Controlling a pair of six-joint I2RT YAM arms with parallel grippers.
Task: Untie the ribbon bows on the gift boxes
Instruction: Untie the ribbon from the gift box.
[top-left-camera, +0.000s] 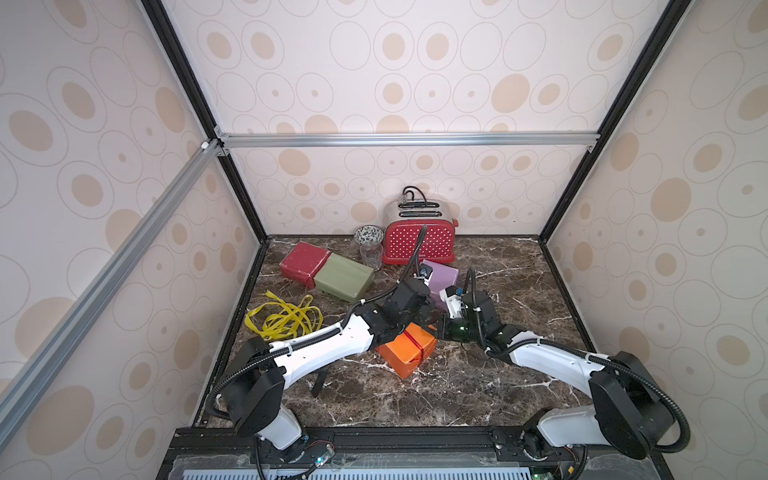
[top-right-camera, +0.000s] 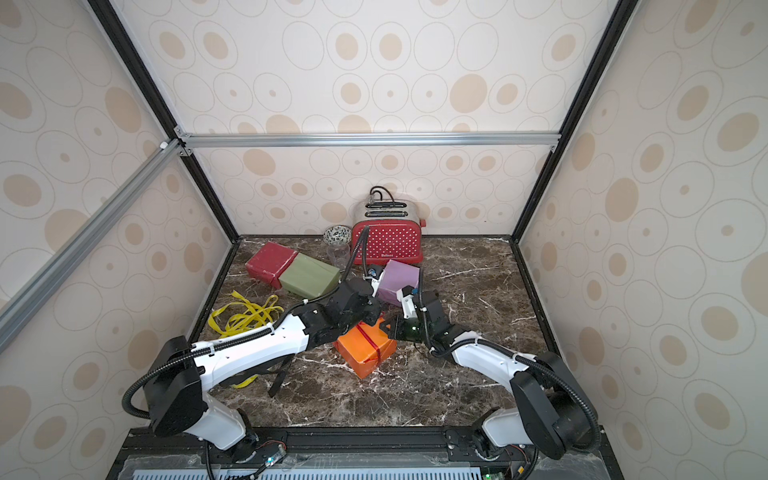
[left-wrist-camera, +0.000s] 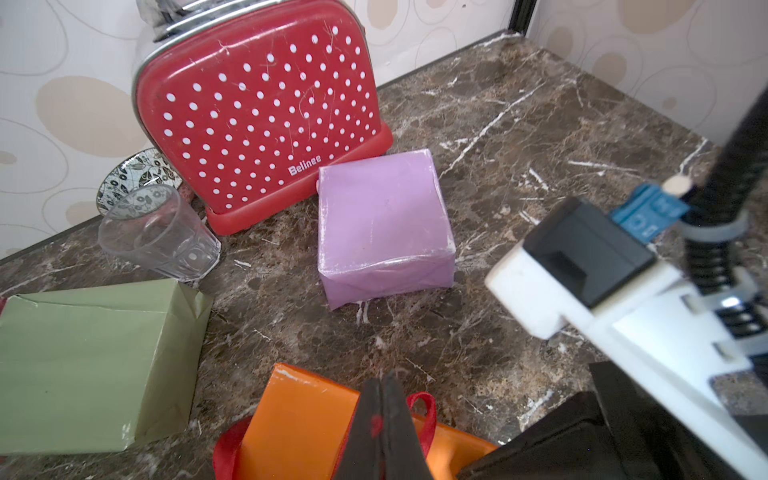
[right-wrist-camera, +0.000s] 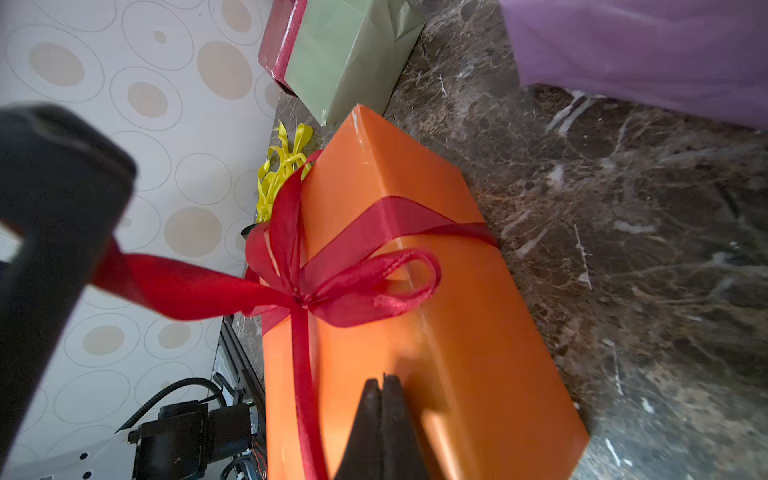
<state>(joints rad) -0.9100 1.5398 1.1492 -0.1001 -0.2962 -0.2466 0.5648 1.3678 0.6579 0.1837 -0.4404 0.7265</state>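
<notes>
An orange gift box (top-left-camera: 405, 353) lies mid-table with a red ribbon (right-wrist-camera: 332, 286) tied in a bow on top. My left gripper (left-wrist-camera: 381, 378) is shut on one tail of this ribbon, which runs taut from the knot to the jaws. My right gripper (right-wrist-camera: 381, 380) is shut with nothing in it, its tips resting on the top of the orange box (right-wrist-camera: 457, 332). In both top views the two grippers (top-left-camera: 422, 322) (top-left-camera: 438, 328) meet over the box's far end. The dark red box (top-left-camera: 303, 259), olive green box (top-left-camera: 343, 276) and lilac box (top-left-camera: 442, 276) show no ribbon.
Loose yellow ribbons (top-left-camera: 286, 318) lie in a heap at the left. A black ribbon (top-left-camera: 319, 382) pokes out under the left arm. A red dotted toaster (top-left-camera: 419, 241), a clear glass (top-left-camera: 371, 254) and a patterned bowl (top-left-camera: 368, 235) stand at the back wall.
</notes>
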